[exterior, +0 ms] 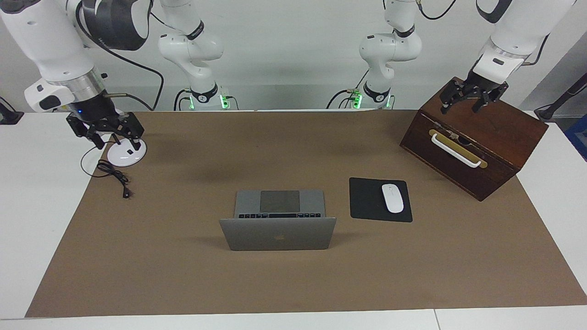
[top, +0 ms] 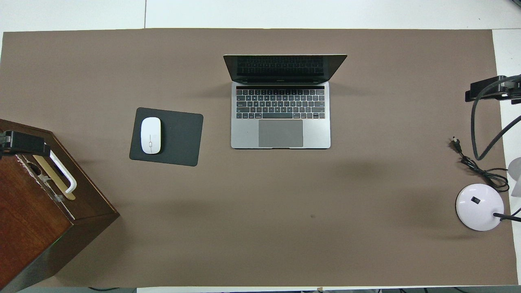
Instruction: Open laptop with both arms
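Note:
The silver-grey laptop (exterior: 279, 219) stands open in the middle of the brown mat. Its lid is raised, with the logo side turned away from the robots. In the overhead view the laptop (top: 281, 118) shows its dark screen, black keys and grey trackpad. My left gripper (exterior: 472, 97) is open and empty, up over the top of the wooden box. My right gripper (exterior: 106, 130) is open and empty, up over the mat's right edge, beyond the white lamp base. Both grippers are well away from the laptop.
A black mouse pad (exterior: 367, 199) with a white mouse (exterior: 392, 198) lies beside the laptop toward the left arm's end. A dark wooden box (exterior: 477, 137) with a white handle stands at that end. A white lamp base (exterior: 124, 156) and a black cable (exterior: 114, 176) are at the right arm's end.

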